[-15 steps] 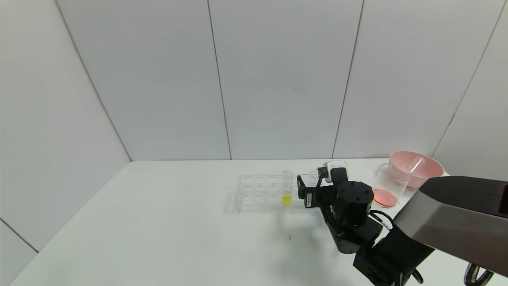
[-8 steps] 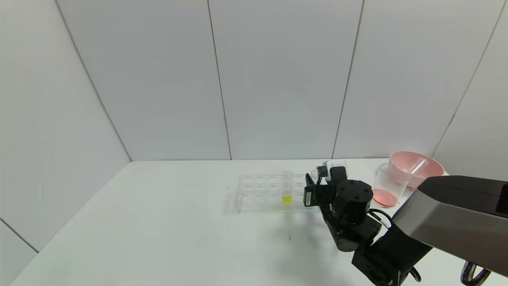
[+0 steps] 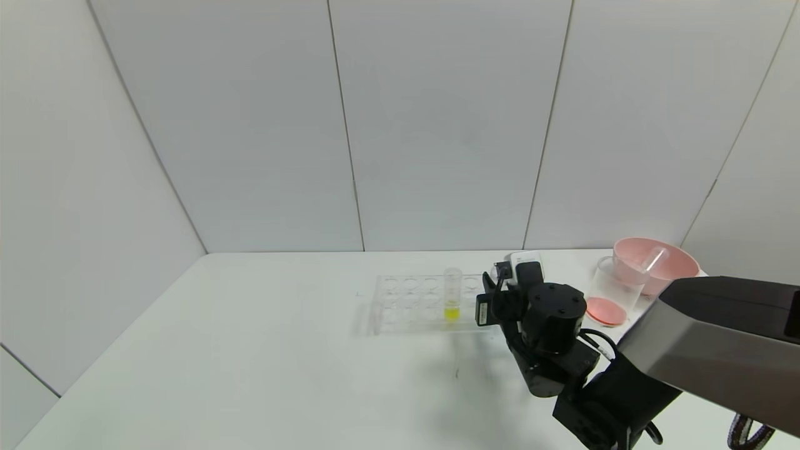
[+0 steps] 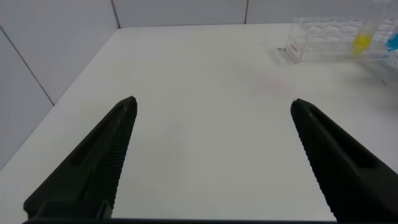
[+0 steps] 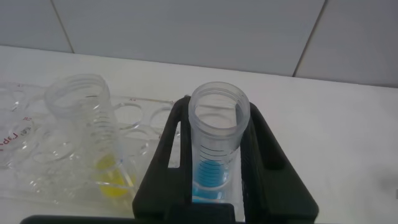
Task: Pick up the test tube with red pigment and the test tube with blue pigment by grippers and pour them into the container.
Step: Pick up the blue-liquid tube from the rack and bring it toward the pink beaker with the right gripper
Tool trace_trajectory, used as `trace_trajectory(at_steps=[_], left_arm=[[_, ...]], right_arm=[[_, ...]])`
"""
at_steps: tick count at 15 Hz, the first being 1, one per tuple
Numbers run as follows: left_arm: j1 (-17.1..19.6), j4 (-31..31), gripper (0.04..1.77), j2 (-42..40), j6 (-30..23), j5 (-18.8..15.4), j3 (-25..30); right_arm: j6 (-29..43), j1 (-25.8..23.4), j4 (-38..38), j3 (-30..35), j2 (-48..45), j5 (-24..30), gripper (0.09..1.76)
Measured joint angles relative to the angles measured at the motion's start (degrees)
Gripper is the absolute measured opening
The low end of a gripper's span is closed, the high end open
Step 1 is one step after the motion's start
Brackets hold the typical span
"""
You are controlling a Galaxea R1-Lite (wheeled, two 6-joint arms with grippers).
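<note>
My right gripper (image 3: 491, 294) is at the right end of the clear tube rack (image 3: 406, 303). In the right wrist view it (image 5: 217, 107) is shut on the test tube with blue pigment (image 5: 216, 169), which stands upright in the rack with a finger against each side. The container (image 3: 614, 289) stands to the right with red liquid at its bottom. No tube holding red liquid shows. My left gripper (image 4: 211, 104) is open and empty above bare table, far from the rack (image 4: 323, 37).
A tube with yellow liquid (image 3: 452, 294) stands in the rack just left of the right gripper, and it also shows in the right wrist view (image 5: 87, 134). A pink bowl (image 3: 672, 272) behind the container holds an empty clear tube (image 3: 656, 257). The table's right edge is near the bowl.
The right gripper's fingers have drawn together round the blue tube at the rack's right end. The tubes, beaker and bowl have not moved.
</note>
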Motion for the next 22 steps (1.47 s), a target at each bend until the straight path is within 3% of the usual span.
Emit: trace_trajectory(at_steps=[16,19,22], left_arm=[[0.00,-0.02,1.76,0.00,0.00,0.00,0.00],[0.00,-0.02,1.76,0.00,0.00,0.00,0.00],[0.00,-0.02,1.76,0.00,0.00,0.00,0.00]], right_arm=[[-4.38,1.55,1.67,2.43,-10.56,-0.52,0.50],[-4.35,1.62,1.67,6.61,-13.75,0.93,0.50],[-4.11,0.55,1.78,13.56,-19.10,6.13,0.50]])
